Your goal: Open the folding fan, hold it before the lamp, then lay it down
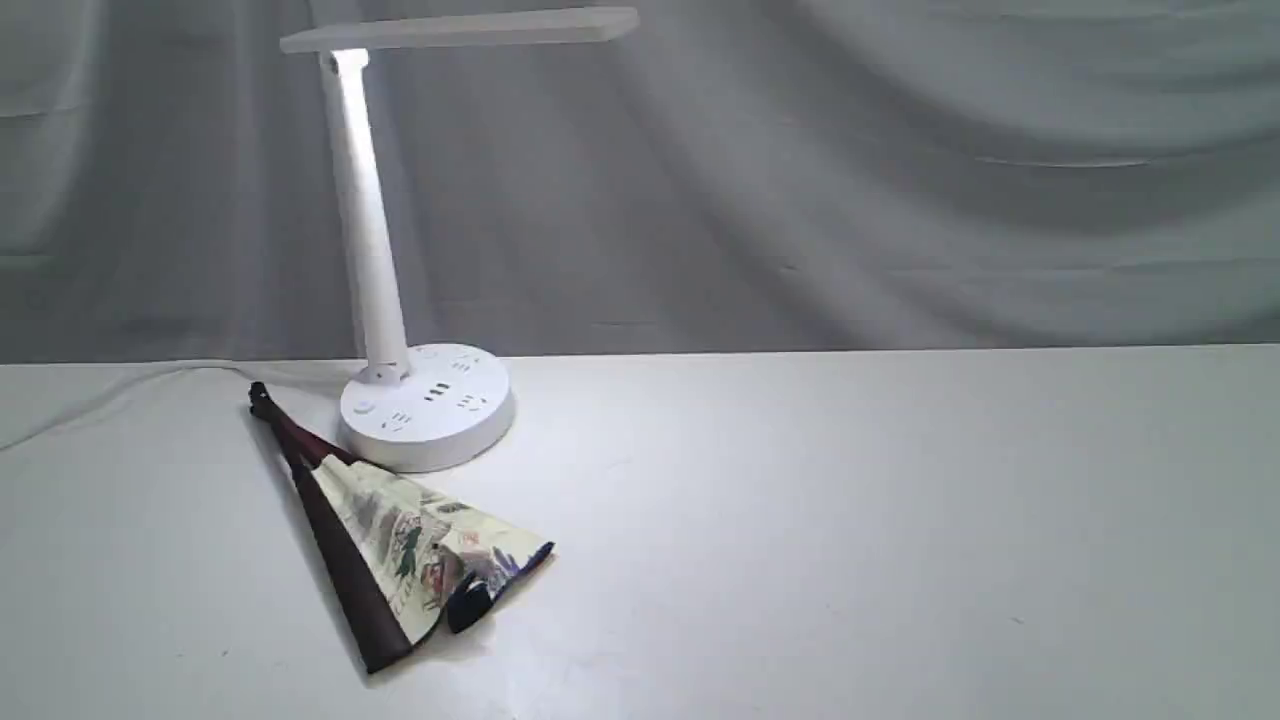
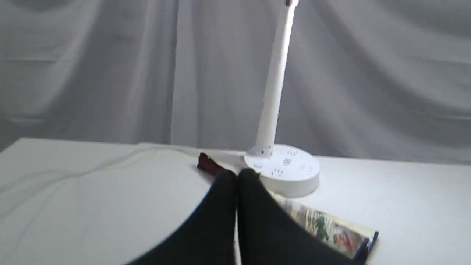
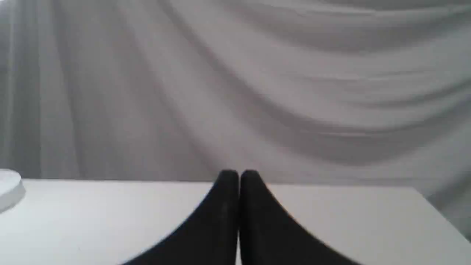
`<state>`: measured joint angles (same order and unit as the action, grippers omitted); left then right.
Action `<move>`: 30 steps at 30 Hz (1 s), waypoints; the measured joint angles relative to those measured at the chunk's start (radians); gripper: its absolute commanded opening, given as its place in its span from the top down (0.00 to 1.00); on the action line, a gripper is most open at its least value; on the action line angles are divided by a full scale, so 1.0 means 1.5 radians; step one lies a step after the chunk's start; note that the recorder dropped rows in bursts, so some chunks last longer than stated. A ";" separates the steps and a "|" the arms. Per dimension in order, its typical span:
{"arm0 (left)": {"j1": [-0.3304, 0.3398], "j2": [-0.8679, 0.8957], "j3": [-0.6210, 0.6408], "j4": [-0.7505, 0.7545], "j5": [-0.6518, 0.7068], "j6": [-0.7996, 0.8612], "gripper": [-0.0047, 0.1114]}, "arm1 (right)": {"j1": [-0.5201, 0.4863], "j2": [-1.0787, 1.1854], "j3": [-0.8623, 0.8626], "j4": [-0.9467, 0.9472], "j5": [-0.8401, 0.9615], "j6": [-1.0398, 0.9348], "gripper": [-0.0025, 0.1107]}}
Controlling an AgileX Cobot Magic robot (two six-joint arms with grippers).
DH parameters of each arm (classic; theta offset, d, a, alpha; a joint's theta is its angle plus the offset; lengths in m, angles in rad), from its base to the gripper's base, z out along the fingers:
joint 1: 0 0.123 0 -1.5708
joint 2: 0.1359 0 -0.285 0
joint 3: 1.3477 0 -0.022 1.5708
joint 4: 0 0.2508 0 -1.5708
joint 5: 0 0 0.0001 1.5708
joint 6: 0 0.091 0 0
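Observation:
The folding fan (image 1: 400,540) lies partly spread on the white table, left of centre, its maroon ribs pointing back towards the lamp's base and its painted cream leaf fanned to the front. The white lamp (image 1: 368,230) stands just behind it, lit, its flat bar head reaching to the right. Neither arm appears in the exterior view. In the left wrist view my left gripper (image 2: 237,176) is shut and empty, above the table short of the fan (image 2: 331,230) and the lamp (image 2: 283,169). My right gripper (image 3: 239,176) is shut and empty over the table.
A grey cloth backdrop (image 1: 850,180) hangs behind the white table (image 1: 850,540). The lamp's white cord (image 1: 120,390) trails off to the left along the table's back edge. In the right wrist view only the rim of the lamp's base (image 3: 9,187) shows.

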<state>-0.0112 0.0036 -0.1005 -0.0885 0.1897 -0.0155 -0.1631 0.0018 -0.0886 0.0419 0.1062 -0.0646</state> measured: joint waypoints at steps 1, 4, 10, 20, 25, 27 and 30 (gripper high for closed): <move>0.000 0.000 -0.015 0.000 0.002 -0.001 0.96 | 0.000 0.000 -0.015 0.001 0.006 0.000 0.98; 0.000 0.000 -0.058 0.000 0.019 -0.002 0.96 | 0.000 0.000 -0.076 0.001 0.044 0.000 0.98; 0.000 -0.001 -0.137 -0.009 0.104 -0.002 0.96 | 0.000 -0.001 -0.163 0.001 0.145 0.000 0.98; 0.000 -0.001 -0.190 -0.067 0.148 -0.004 0.96 | 0.000 -0.001 -0.194 0.001 0.232 0.000 0.98; 0.000 -0.001 -0.190 -0.068 0.152 -0.004 0.96 | 0.000 -0.001 -0.194 0.001 0.232 0.002 0.98; 0.000 -0.001 -0.190 -0.068 0.152 -0.006 0.96 | 0.000 -0.001 -0.194 0.001 0.233 0.002 0.98; 0.000 0.000 -0.190 -0.071 0.152 -0.013 0.96 | 0.000 0.005 -0.194 0.001 0.236 0.002 0.98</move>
<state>-0.0112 0.0036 -0.3857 -0.1951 0.4184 -0.0348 -0.1631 0.0095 -0.3794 0.0430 0.4594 -0.0622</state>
